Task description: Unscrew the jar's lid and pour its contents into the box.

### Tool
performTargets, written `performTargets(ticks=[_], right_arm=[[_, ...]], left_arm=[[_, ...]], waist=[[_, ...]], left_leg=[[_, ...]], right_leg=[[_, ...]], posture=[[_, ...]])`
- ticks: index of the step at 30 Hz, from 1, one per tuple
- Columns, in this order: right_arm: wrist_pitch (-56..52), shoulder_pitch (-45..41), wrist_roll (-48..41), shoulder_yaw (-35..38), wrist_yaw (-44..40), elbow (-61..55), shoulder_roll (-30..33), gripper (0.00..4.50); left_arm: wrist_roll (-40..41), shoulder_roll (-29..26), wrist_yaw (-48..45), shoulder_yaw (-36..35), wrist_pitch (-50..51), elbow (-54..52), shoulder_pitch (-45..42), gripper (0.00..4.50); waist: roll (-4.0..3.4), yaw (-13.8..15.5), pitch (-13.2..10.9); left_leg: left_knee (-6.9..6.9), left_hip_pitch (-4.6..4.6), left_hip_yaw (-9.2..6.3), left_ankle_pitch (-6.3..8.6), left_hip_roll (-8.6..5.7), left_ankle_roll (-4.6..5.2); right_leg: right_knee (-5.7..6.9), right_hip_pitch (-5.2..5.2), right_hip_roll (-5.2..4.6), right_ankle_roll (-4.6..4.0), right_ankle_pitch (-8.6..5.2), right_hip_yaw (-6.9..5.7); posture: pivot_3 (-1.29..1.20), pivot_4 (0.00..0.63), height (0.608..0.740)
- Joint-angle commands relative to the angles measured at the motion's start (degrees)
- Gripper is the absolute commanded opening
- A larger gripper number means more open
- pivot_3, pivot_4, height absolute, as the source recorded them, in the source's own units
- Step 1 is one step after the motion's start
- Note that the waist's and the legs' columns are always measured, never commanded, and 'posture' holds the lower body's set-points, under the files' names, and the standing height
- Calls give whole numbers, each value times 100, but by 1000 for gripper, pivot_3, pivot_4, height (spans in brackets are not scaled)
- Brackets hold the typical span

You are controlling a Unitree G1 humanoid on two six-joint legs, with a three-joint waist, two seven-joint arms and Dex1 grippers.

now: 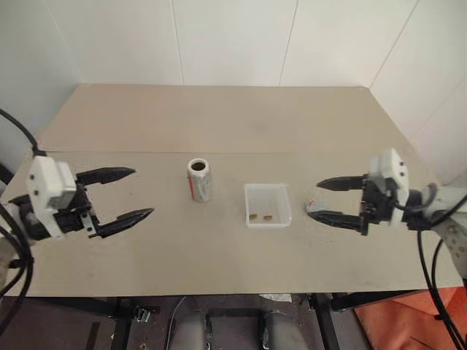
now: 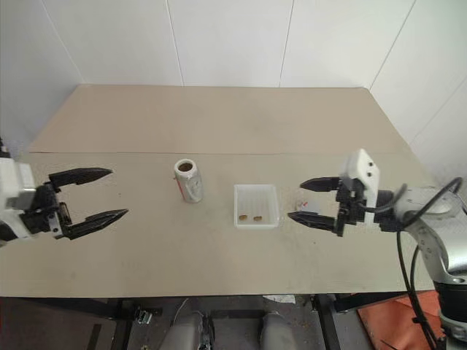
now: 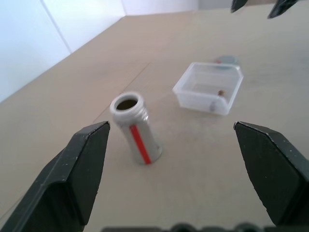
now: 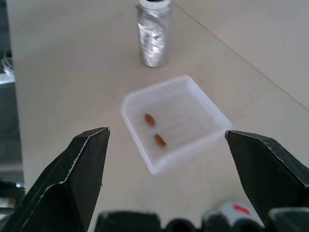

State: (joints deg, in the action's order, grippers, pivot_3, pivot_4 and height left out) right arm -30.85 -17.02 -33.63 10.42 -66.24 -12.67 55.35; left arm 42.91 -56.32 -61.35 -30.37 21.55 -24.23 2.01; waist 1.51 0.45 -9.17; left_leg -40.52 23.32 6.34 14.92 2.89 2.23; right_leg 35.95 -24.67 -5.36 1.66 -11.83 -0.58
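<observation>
Where grippers gape, jar (image 1: 199, 179) between

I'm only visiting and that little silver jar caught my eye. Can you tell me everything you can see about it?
The jar is a small silvery cylinder with a red-and-white label and a threaded neck. Its lid is off, so the mouth is open and looks dark inside. It stands upright on the table, to the left of the box and apart from it. Nothing touches it but the table; both tools are clear of it.
</observation>
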Motion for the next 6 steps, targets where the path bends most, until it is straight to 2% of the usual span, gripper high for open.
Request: performTargets(ticks=[1, 6], right_arm=[[275, 67, 19, 249, -159, -90, 105, 4500], [108, 318, 81, 287, 310, -628, 3, 4500]], left_arm=[[140, 52, 8, -80, 123, -188, 37, 4484], [117, 20, 53, 69, 266, -86, -182, 4484]], waist=[[0, -21, 0], [0, -23, 0]], left_leg=[[6, -4, 2, -2, 1, -3], [28, -12, 3, -7, 1, -12]], right_leg=[[0, 0, 2, -2, -1, 1], [0, 0, 5, -9, -7, 4]], posture=[[0, 150, 740], [0, 150, 740]])
